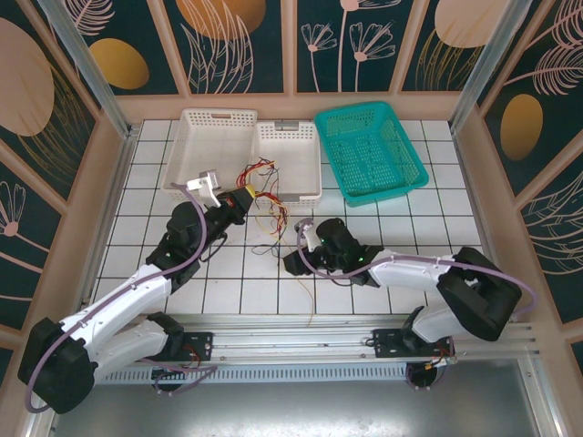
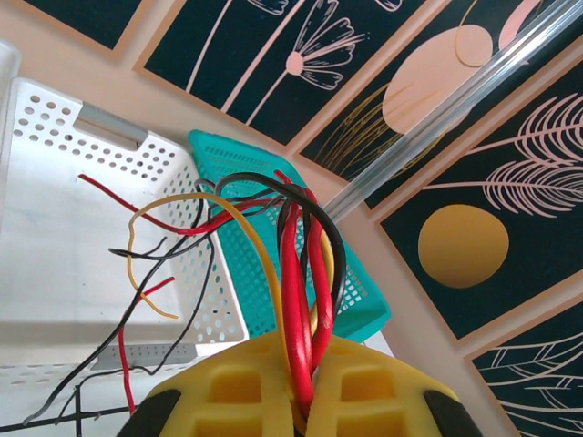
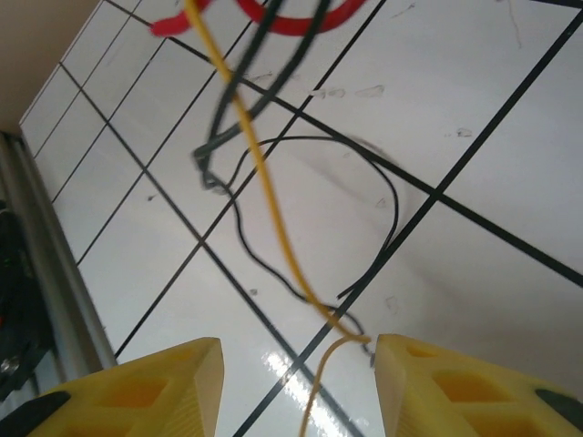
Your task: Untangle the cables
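Left gripper (image 2: 303, 405) clamped on cables (image 2: 301, 273), bundle lifted near white basket (image 2: 55, 228). Right gripper (image 3: 299, 387) jaws apart astride yellow wire (image 3: 266, 187), low over tiled table (image 3: 483, 291). Risk: pulling apart tightens tangle; hair-thin wire slips pinch.

Two robot arms (image 1: 137, 291) (image 1: 428, 273) work here. There are two white baskets (image 1: 211, 146) (image 1: 298, 150) and one teal basket (image 1: 369, 153). The cables (image 1: 264, 196) are too tangled to count.

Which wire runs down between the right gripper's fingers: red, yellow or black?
The yellow wire; it reaches the gap of the right gripper. The black wire loops on the tiles beyond, the red wire lies farther off.
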Available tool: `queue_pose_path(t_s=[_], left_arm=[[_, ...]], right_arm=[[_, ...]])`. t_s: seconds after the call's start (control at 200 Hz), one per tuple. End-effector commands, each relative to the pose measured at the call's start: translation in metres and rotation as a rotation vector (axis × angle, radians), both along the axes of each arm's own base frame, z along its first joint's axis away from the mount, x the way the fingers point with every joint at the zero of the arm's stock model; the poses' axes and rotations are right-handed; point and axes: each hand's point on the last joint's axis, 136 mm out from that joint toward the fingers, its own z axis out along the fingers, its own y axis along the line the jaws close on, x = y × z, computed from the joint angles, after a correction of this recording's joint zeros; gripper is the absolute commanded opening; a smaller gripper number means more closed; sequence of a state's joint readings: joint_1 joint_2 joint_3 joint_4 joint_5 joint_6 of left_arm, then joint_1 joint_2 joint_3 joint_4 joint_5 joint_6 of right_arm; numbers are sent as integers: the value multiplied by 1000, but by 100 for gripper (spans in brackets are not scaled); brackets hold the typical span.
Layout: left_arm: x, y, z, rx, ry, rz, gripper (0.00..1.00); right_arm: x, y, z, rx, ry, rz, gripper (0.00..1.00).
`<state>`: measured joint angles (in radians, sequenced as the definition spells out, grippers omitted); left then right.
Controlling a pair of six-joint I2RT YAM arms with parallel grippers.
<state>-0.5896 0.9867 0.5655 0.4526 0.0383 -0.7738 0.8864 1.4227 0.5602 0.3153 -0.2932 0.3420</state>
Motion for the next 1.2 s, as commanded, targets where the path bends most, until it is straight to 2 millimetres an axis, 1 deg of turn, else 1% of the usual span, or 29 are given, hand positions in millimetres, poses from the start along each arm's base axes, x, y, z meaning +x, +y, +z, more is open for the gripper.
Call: queue_pose_path(t_s=[0.0,0.045,0.145,0.295,0.345,0.41,0.49,0.606,0.711,0.791,0.986,1.071,1.196], left_arm=[[-4,3,22,-68,-55,11,0],[-5,4,23,-73,-56,11,0],[-6,6,22,-75,-55,14,0],[-9,9,21,-64,-52,22,0],[-10,12,19,-49,-50,31,0],[-11,17,18,-27,-46,51,0],[-12,25,12,10,-32,84,0],[-12,36,1,75,6,135,0],[-12,44,-9,135,41,172,0],[-12,49,-15,170,59,191,0],[-12,63,-33,272,118,247,0],[-13,63,-40,300,137,245,0],[-14,68,-51,339,170,258,0]], right_arm=[[14,14,11,45,-69,-13,45],[17,15,9,43,-74,-24,41],[27,13,10,34,-101,-70,30],[38,1,17,11,-149,-153,0],[43,-8,18,-12,-163,-199,0],[50,-24,17,-61,-175,-275,0],[54,-43,14,-113,-170,-338,0],[58,-72,12,-178,-158,-428,0],[65,-101,15,-207,-129,-528,0],[69,-121,22,-204,-118,-587,0],[81,-163,49,-144,-116,-718,0],[83,-174,60,-116,-120,-753,0],[83,-182,77,-93,-142,-778,0]])
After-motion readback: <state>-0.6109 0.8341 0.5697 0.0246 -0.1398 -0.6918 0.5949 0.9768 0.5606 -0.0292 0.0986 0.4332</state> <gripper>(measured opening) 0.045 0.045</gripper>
